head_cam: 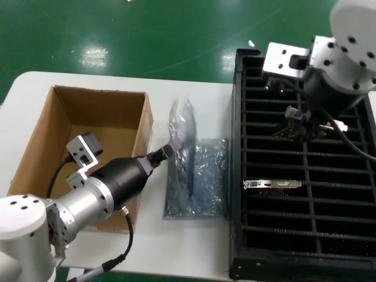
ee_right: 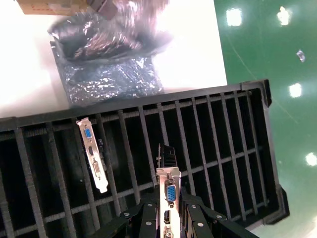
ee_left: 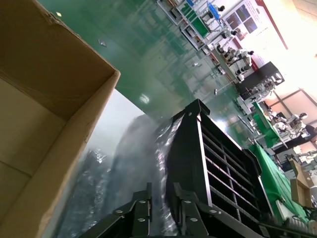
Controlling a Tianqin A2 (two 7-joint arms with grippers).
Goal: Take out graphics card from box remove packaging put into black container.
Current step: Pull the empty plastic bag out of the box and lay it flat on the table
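Note:
My left gripper (head_cam: 169, 153) is beside the cardboard box (head_cam: 88, 135) and is shut on a crinkly packaging bag (head_cam: 183, 132), holding it up off the table. In the left wrist view the bag (ee_left: 143, 148) runs between my fingers (ee_left: 147, 208). A second bag (head_cam: 202, 176) lies flat beneath it. My right gripper (head_cam: 296, 126) hangs over the black container (head_cam: 238, 176), shut on a graphics card (ee_right: 170, 191) by its silver bracket, above a slot. Another graphics card (head_cam: 272, 184) sits in a slot; it also shows in the right wrist view (ee_right: 94, 158).
The box stands open at the left of the white table (head_cam: 194, 247); it is empty. The container's thin bars (ee_right: 198, 134) form narrow slots. Green floor (head_cam: 147, 35) lies beyond the table.

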